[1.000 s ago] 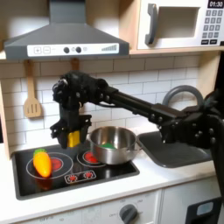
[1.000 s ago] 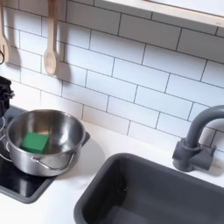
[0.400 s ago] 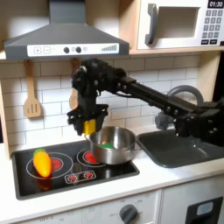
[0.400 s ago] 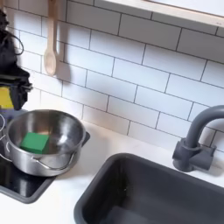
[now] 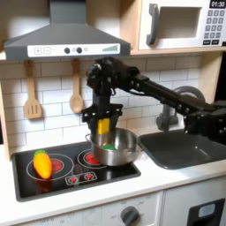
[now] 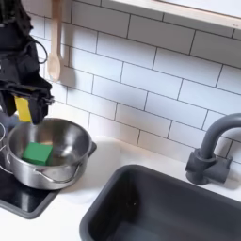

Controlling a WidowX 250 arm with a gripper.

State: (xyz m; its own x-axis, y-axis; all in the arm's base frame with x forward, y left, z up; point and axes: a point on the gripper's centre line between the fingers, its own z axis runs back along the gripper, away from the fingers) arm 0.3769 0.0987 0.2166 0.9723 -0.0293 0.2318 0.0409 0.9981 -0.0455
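My gripper hangs just above the steel pot on the right burner, shut on a yellow object. In the second exterior view the gripper holds the yellow object over the pot's far left rim. A green piece lies inside the pot, also seen as the green piece in the first exterior view. The yellow object does not touch the pot.
An orange and yellow toy vegetable lies on the left burner of the black stove top. Wooden utensils hang on the tiled wall. The sink and faucet lie right of the pot. A range hood hangs overhead.
The arm has risen from the back of the stove and swung to the first exterior view's right, carrying the yellow object from behind the left burner to above the pot.
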